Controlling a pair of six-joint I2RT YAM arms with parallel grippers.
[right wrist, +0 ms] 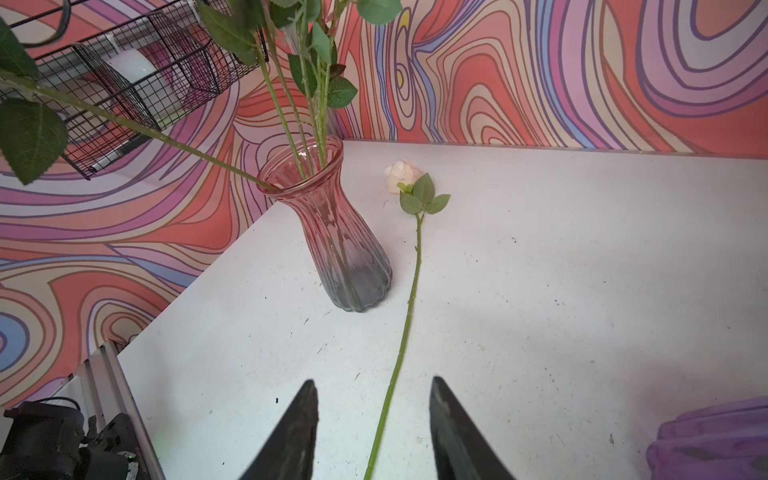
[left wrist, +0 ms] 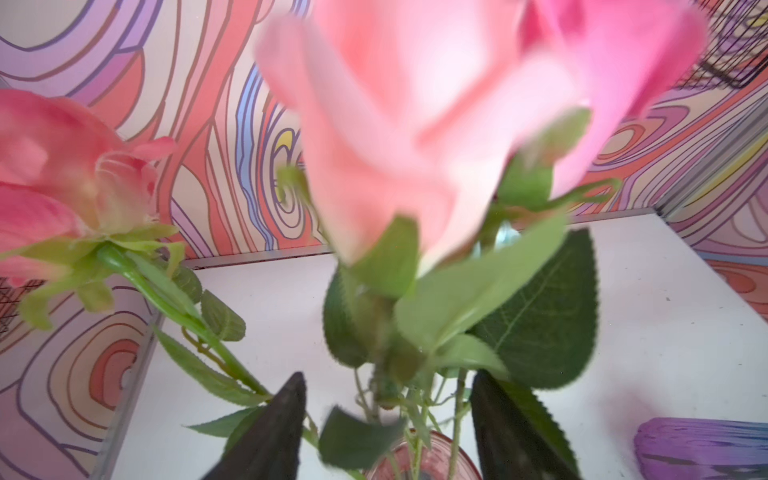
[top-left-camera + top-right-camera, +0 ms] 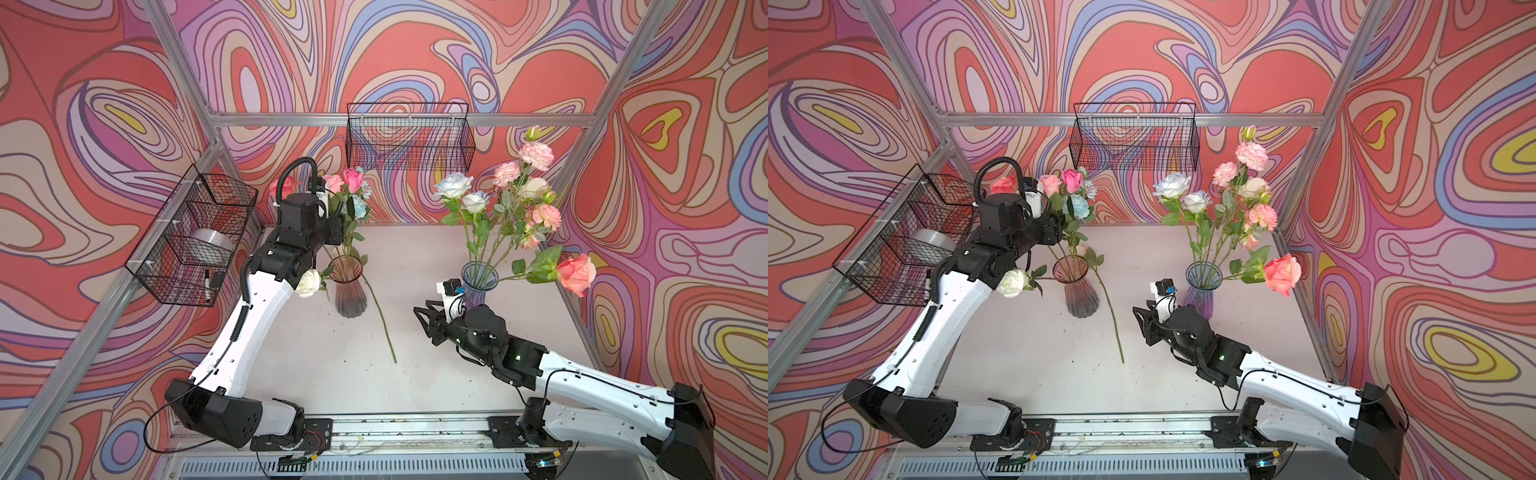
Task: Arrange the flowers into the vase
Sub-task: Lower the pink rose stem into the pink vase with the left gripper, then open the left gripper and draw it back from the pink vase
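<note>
My left gripper (image 2: 388, 374) hangs with jaws spread wide above the mouth of the pink vase (image 3: 350, 291), gripping nothing; leafy stems rise between the fingers (image 2: 286, 432), and a pink rose (image 2: 399, 124) fills the wrist view, blurred. My right gripper (image 1: 372, 381), jaws also parted and empty, hovers well above the white table (image 3: 415, 374), close beside the purple vase (image 3: 478, 286). One loose rose (image 1: 409, 286) lies flat on the table; its pale bloom points to the back edge, and its stem runs just beside the pink vase toward the front edge. The other flowers (image 3: 454, 185) stand in the two vases; the pink vase is left of centre, the purple one nearer the right edge. A white rose (image 3: 308, 282) droops over the pink vase's rim toward the left edge; a coral rose (image 3: 575, 272) leans out of the purple vase toward the right edge. Wire baskets (image 3: 409, 135) hang on the back and left walls.
</note>
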